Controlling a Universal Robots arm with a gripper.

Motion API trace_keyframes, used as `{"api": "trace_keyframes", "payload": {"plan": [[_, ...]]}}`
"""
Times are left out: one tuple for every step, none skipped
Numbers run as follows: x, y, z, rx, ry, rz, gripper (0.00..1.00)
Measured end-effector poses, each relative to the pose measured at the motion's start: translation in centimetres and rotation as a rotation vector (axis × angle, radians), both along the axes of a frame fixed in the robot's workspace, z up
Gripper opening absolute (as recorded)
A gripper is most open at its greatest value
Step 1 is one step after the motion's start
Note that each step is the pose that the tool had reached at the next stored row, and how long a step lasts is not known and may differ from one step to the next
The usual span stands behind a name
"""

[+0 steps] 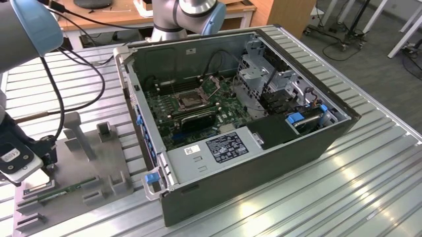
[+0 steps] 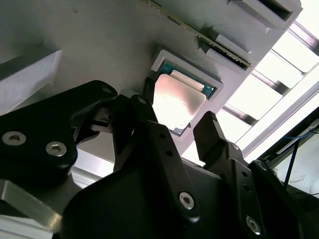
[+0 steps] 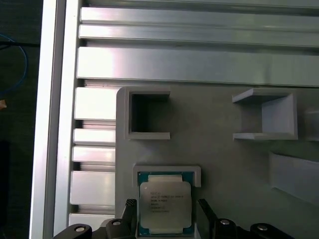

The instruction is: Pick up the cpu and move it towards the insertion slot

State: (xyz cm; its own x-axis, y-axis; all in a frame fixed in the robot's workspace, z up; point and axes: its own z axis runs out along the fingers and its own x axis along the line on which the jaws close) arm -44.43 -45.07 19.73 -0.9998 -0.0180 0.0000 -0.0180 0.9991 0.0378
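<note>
Released gripper (image 3: pixel 166 211) straddles the cpu (image 3: pixel 165 196), seated in its grey holder (image 3: pixel 167 172) on the bench (image 3: pixel 174 64), at eight o'clock from the insertion slot (image 1: pixel 191 100) in the exterior view; an off-centre squeeze could tilt or jam it.

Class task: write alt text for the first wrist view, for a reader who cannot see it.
The cpu lies silver side up in a shallow grey holder, with the open claw straddling it. The holder is part of a grey plate with two empty pockets, on a ribbed metal table.
</note>
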Motion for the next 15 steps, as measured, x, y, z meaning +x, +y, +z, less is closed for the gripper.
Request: {"api": "trace_keyframes", "payload": {"plan": [[0.00, 0.00, -0.06, 0.0000, 0.0000, 0.000, 0.59], [0.00, 0.00, -0.11, -0.0001, 0.0002, 0.000, 0.59], [0.00, 0.00, -0.17, -0.0001, 0.0002, 0.000, 0.59], [0.00, 0.00, -0.21, -0.0002, 0.0003, 0.000, 0.59], [0.00, 0.00, -0.28, -0.0002, 0.0003, 0.000, 0.59], [0.00, 0.00, -0.35, -0.0002, 0.0002, 0.000, 0.59], [0.00, 0.00, -0.42, -0.0001, 0.0002, 0.000, 0.59], [0.00, 0.00, -0.47, -0.0002, 0.0003, 0.000, 0.59], [-0.01, 0.00, -0.49, -0.0003, 0.0005, 0.000, 0.59], [0.00, 0.00, -0.51, -0.0003, 0.0005, 0.000, 0.59], [0.00, 0.00, -0.53, -0.0002, 0.0003, 0.000, 0.59], [0.00, 0.00, -0.55, -0.0002, 0.0003, 0.000, 0.59], [0.00, 0.00, -0.56, -0.0002, 0.0003, 0.000, 0.59], [0.00, 0.00, -0.58, -0.0002, 0.0003, 0.000, 0.59], [0.00, 0.00, -0.59, -0.0002, 0.0002, 0.000, 0.59]]}}
